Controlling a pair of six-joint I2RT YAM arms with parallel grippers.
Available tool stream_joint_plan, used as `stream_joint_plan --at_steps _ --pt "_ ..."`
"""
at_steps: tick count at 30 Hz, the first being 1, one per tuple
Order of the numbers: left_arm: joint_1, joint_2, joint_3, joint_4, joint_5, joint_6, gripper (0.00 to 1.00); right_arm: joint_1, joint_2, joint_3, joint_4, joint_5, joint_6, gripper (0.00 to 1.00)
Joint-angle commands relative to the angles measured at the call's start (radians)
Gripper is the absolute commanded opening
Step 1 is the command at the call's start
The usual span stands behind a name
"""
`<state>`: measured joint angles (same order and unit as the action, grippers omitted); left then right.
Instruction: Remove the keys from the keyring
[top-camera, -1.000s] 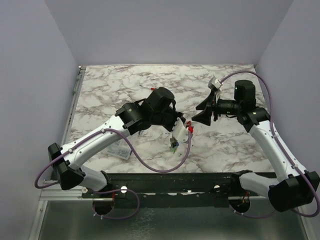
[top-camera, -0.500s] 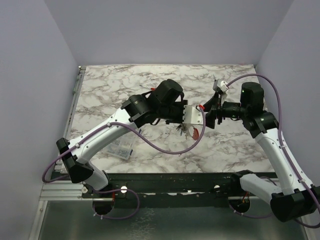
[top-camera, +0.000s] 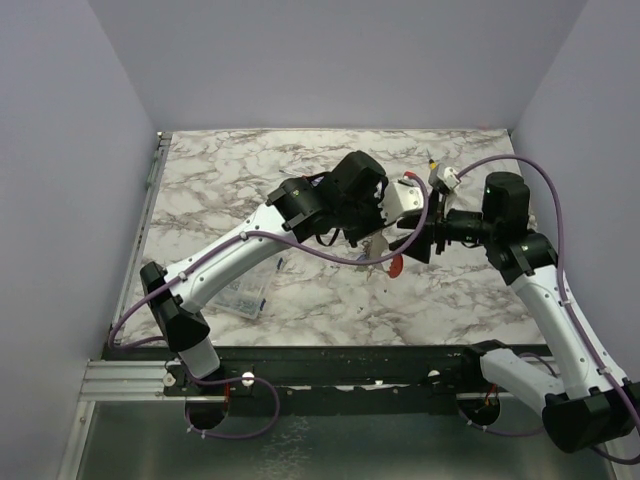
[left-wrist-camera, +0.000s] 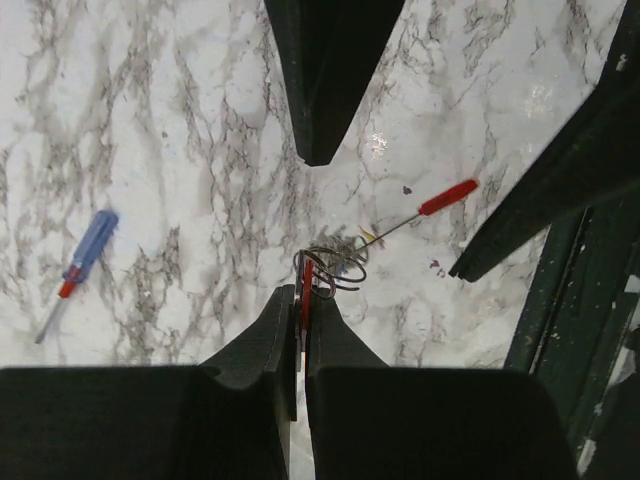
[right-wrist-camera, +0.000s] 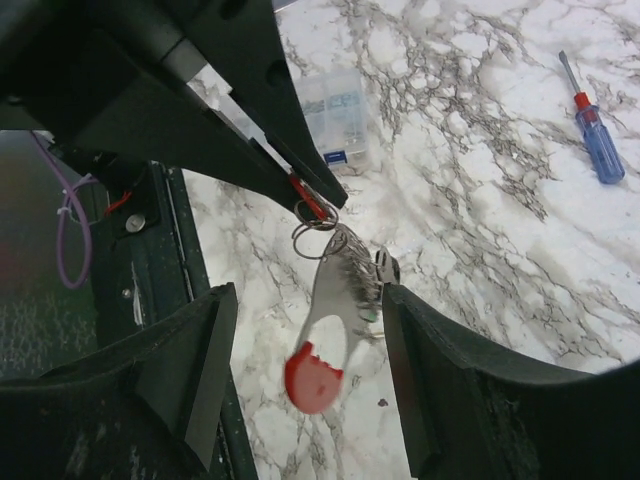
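Observation:
My left gripper is shut on a thin red part of the keyring, with wire rings just beyond its tips. In the right wrist view the keyring's grey loop with a red end hangs from the left fingertips, blurred by swinging. Tiny keys dangle beside it, too blurred to tell apart. My right gripper is open, with one finger on each side of the hanging bunch and touching nothing. In the top view the left gripper and right gripper meet above the table's middle, with the red end below them.
A blue-and-red screwdriver lies on the marble, and it also shows in the right wrist view. A clear compartment box sits near the front rail, and it also shows in the top view.
My left gripper has turned and moved slightly right, carrying the keyring. The right gripper has drawn back slightly. The bunch now hangs between the right fingers.

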<state>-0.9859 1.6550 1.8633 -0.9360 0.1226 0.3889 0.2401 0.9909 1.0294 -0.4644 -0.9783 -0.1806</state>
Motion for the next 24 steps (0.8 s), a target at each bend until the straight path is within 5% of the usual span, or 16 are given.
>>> stream_joint_plan --at_steps 1,9,24 --pt "-0.007 0.017 0.038 -0.02 -0.033 -0.179 0.0 -0.007 -0.045 -0.034 0.061 0.0 0.022 0.69" --pt "-0.004 0.039 0.041 0.001 0.023 -0.314 0.0 -0.007 -0.115 -0.15 0.194 0.053 -0.038 0.63" --pt "0.001 0.046 0.031 -0.004 0.133 -0.338 0.0 -0.005 -0.15 -0.259 0.315 -0.022 -0.159 0.46"
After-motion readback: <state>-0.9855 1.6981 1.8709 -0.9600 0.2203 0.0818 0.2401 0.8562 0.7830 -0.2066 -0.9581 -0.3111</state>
